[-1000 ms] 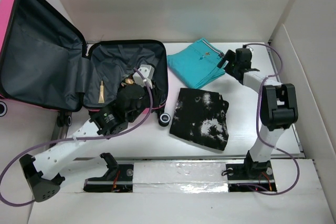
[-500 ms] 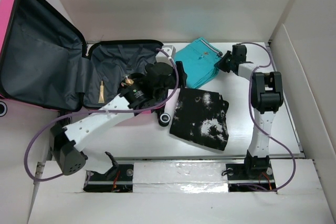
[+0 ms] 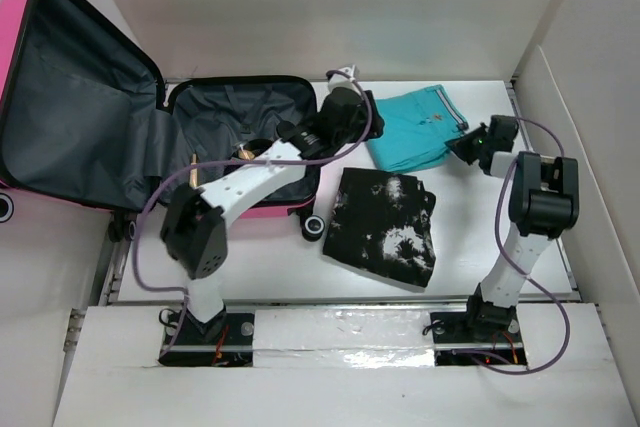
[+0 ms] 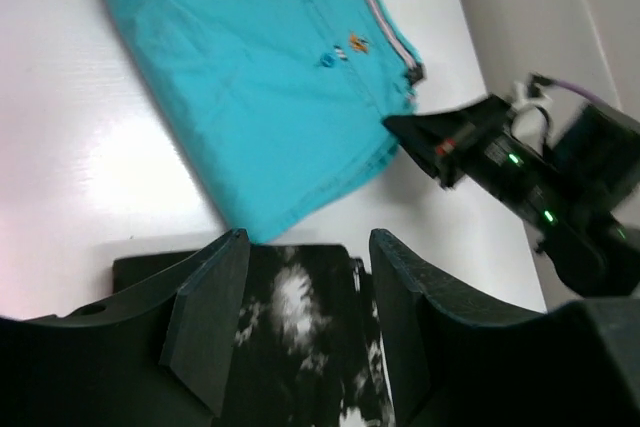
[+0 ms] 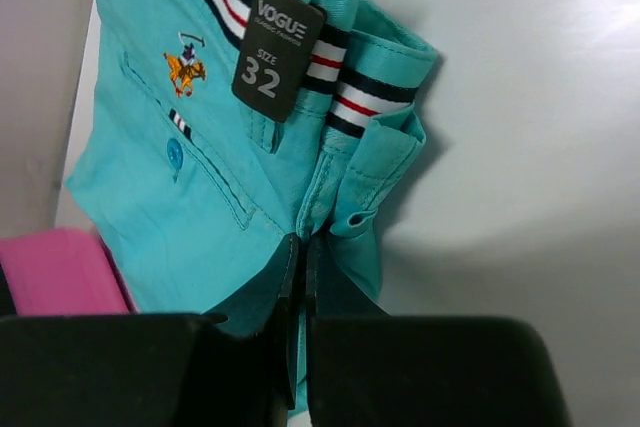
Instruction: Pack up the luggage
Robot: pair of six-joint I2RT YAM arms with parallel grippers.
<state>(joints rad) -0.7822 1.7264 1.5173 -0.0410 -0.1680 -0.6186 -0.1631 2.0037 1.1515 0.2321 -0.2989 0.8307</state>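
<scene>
Right wrist: size-32 tag (image 5: 278,47) on shorts (image 5: 170,207)

The open luggage (image 3: 215,117) sits at the far-left corner of the worktop (image 3: 270,267), its lid overhanging the left edge. Shorts (image 3: 415,127) lie to its right by the far edge, with a folded cloth (image 3: 385,222) in front of them, mid-worktop.

Luggage (image 3: 100,117): pink shell, dark grey lining. Shorts (image 3: 415,127) turquoise, waistband (image 5: 345,82) striped red-white-navy. Garment (image 3: 385,222) black with white blotches.
</scene>
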